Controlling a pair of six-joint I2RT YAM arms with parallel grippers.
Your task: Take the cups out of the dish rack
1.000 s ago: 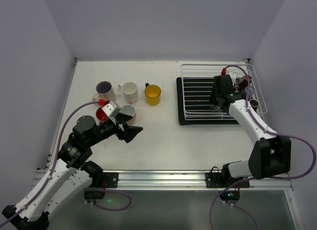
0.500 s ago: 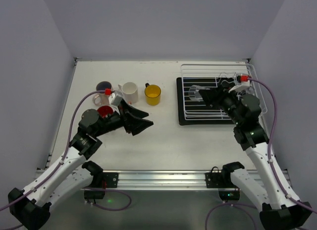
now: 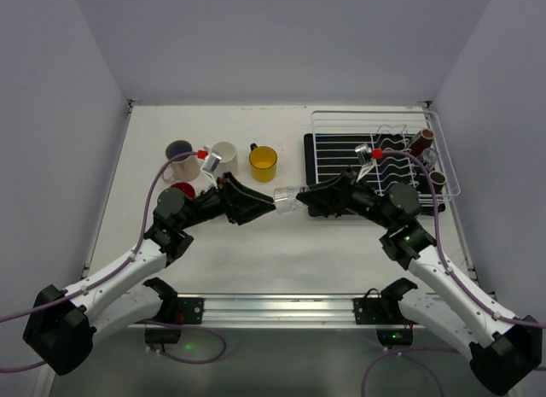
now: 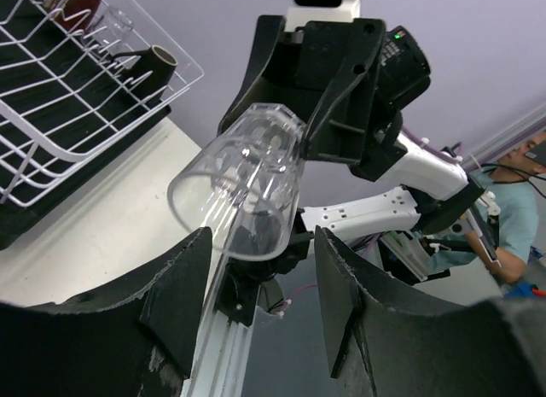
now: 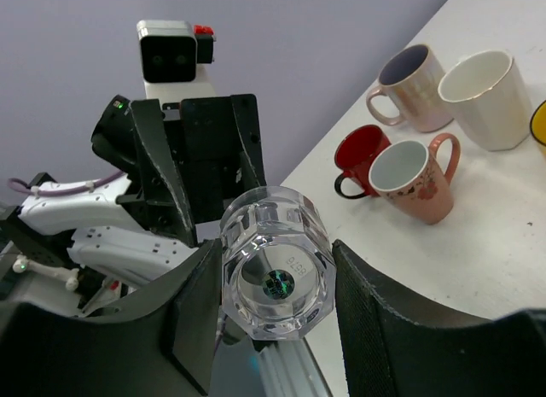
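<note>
A clear glass [image 3: 288,195] hangs on its side above the table, left of the dish rack [image 3: 375,113]. My right gripper [image 3: 309,195] is shut on its thick base [image 5: 277,273]. The glass's open mouth [image 4: 235,213] points at my left gripper [image 3: 266,205], whose open jaws stand on either side of the rim. Two dark cups [image 3: 421,141] [image 3: 437,177] lie at the rack's right end. On the table at the left stand a pinkish cup [image 3: 181,152], a white cup [image 3: 224,155], a yellow cup [image 3: 263,163] and a red one [image 3: 182,192].
The rack sits on a black tray [image 3: 312,207]. A pink flowered mug [image 5: 418,179] stands beside the red one, hidden under my left arm in the top view. Purple-grey walls close the table on three sides.
My right arm has carried the glass out of the rack and leftward over the table. My left gripper has swung right to meet it, its jaws narrowing.
</note>
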